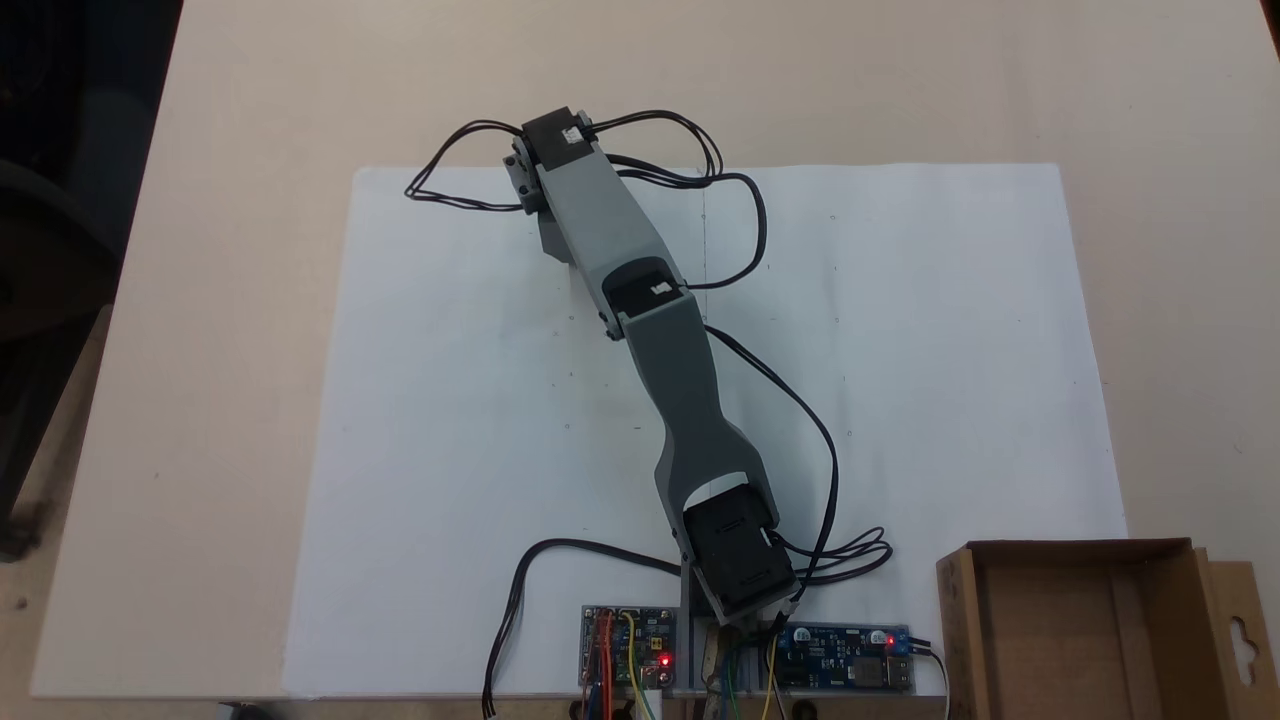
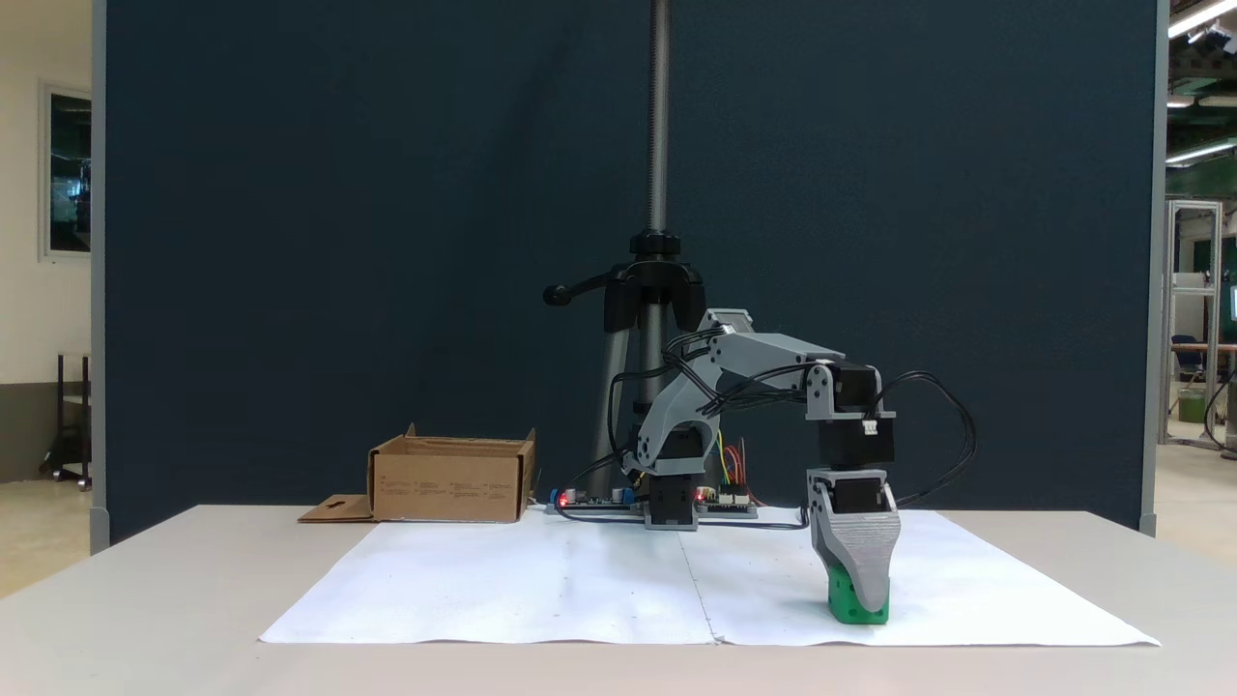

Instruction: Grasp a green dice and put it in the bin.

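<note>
- From my remote seat, side-on fixed view: arm [image 2: 734,372] reaches out to the right and folds down, gripper [image 2: 863,599] pointing straight at the paper sheet [image 2: 541,580].
- Green dice [image 2: 850,609] sits on the sheet right at the gripper tip; the grey jaw covers most of it, so only its left and bottom edges show.
- Can't tell if the jaws are clamped on the dice or just around it: one jaw stands in front of the other from this side.
- Top-down fixed view: arm [image 1: 640,300] stretches from the base at the bottom edge up to the upper left of the sheet [image 1: 900,350]. The wrist motor hides the gripper and the dice underneath.
- Bin [image 2: 449,476], a brown cardboard box, stands on the table [image 2: 145,599] left of the arm base in the side view, well apart from the dice. Its flap lies flat to the left.
- In the top-down view the bin [image 1: 955,620] is at bottom right, hang-hole flap on its right side.
- Circuit boards [image 1: 628,660] with red LEDs lit sit beside the base.
- Tripod [image 2: 655,290] stands behind the arm.
</note>
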Controlling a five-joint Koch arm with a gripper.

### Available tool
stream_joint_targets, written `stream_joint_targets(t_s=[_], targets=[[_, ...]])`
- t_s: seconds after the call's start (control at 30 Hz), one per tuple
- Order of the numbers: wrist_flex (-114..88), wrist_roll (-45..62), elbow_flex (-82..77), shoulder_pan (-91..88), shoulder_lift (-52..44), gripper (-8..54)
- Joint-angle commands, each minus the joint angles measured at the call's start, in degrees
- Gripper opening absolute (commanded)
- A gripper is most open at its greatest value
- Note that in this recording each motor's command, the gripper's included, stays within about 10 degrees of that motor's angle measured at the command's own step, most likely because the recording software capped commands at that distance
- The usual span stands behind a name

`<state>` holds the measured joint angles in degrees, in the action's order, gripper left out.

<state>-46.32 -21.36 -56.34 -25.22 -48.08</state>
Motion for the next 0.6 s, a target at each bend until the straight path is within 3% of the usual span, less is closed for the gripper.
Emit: stream_joint_targets(t_s=[0.0,0.57], targets=[[1.58,-4.83,2.72,-0.97,-1.23,34.0],[1.05,-4.75,2.55,-0.26,-0.35,28.3]])
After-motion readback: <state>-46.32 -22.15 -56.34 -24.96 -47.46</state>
